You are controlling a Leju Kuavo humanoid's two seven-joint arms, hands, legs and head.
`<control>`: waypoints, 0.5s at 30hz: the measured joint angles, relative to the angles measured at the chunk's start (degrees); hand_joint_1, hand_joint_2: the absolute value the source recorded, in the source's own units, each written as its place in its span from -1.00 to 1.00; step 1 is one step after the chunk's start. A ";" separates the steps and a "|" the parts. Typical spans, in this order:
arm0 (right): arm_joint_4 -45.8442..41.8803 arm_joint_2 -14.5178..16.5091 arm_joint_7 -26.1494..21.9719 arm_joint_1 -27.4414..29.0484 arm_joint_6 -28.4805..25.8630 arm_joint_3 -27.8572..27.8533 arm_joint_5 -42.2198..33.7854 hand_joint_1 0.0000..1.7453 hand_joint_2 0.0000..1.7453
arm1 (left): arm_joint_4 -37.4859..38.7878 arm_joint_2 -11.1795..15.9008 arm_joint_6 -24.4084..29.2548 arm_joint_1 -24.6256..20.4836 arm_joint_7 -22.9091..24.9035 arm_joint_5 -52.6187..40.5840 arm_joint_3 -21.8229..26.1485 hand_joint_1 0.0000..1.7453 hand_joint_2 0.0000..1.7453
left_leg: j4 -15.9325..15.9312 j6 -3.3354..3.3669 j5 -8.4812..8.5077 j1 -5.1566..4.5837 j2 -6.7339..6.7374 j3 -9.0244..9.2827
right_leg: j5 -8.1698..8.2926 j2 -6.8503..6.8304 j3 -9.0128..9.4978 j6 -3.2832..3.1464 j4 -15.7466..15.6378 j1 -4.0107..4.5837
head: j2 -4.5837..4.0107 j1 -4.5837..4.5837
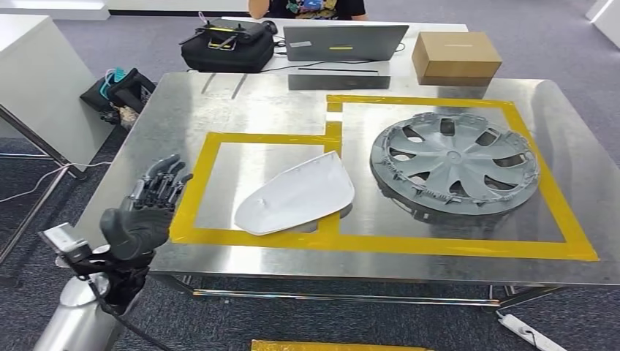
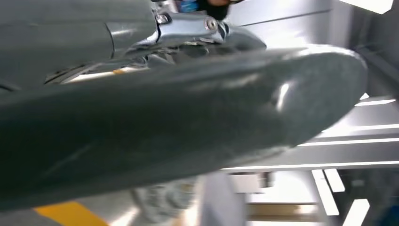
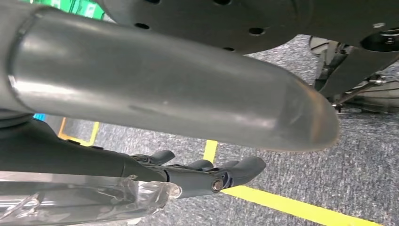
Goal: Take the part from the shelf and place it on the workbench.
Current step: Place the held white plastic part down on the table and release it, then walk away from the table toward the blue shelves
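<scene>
A white curved shell part (image 1: 296, 196) lies flat on the steel workbench (image 1: 256, 110), mostly inside the left rectangle of yellow tape (image 1: 205, 157), overlapping its front and right edges. To its right a grey wheel cover (image 1: 453, 162) rests in the larger taped rectangle. My left hand (image 1: 150, 205) hovers at the bench's front left edge, a short way left of the white part, fingers apart and holding nothing. The left wrist view shows its thick thumb (image 2: 188, 117) up close. My right hand (image 3: 164, 89) hangs over carpet, its dark fingers (image 3: 235, 170) stretched out with nothing in them.
Behind the bench are a laptop (image 1: 343, 42), a cardboard box (image 1: 455, 57), a black bag (image 1: 228, 44) and a seated person (image 1: 307, 7). A white table (image 1: 36, 73) stands at the left. A power strip (image 1: 528, 333) lies on the floor at the front right.
</scene>
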 joint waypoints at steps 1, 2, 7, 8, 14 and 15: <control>0.00 0.00 0.00 -0.01 -0.01 -0.20 -0.18 -1.00 -1.00 | -1.92 -0.30 -0.28 1.36 -0.54 0.99 0.39 -1.00 -1.00 | 0.00 0.00 0.00 0.00 0.00 0.00 | 0.00 0.00 -0.01 0.00 0.00 0.00 | 0.00 -0.01; 0.00 0.00 0.00 -0.01 -0.03 -0.39 -0.31 -1.00 -1.00 | -3.72 -0.60 -0.23 2.63 -1.10 1.36 0.71 -1.00 -1.00 | 0.00 0.01 -0.01 0.00 0.00 -0.01 | -0.01 0.00 -0.01 0.00 0.00 0.00 | 0.00 0.00; 0.00 0.02 -0.29 -0.02 -0.44 -1.05 -0.81 -1.00 -1.00 | -10.39 -1.99 5.20 6.95 -3.95 -0.77 2.38 -1.00 -1.00 | 0.04 0.07 -0.08 -0.07 -0.01 -0.01 | -0.01 -0.01 0.00 0.00 -0.05 -0.05 | 0.00 0.01; 0.00 0.03 -0.44 -0.02 -0.55 -1.19 -0.90 -1.00 -1.00 | -11.42 -2.33 6.55 7.58 -4.46 -1.06 2.78 -1.00 -1.00 | 0.06 0.11 -0.12 -0.12 -0.01 -0.01 | 0.00 -0.01 0.01 0.02 -0.07 -0.10 | 0.00 -0.01; 0.01 0.20 -1.06 -0.07 -0.78 -1.78 -1.32 -1.00 -1.00 | -15.30 -3.61 9.27 9.94 -5.44 0.72 4.81 -1.00 -1.00 | 0.13 0.58 -0.32 -0.59 -0.02 -0.01 | 0.03 -0.04 0.05 0.41 -0.13 -0.57 | 0.00 -0.02; 0.00 0.23 -1.16 -0.07 -0.78 -1.87 -1.38 -1.00 -1.00 | -15.69 -3.76 9.38 10.17 -5.44 1.18 5.13 -1.00 -1.00 | 0.13 0.77 -0.29 -0.71 -0.02 -0.01 | 0.09 -0.03 0.07 0.58 -0.22 -0.69 | 0.00 -0.03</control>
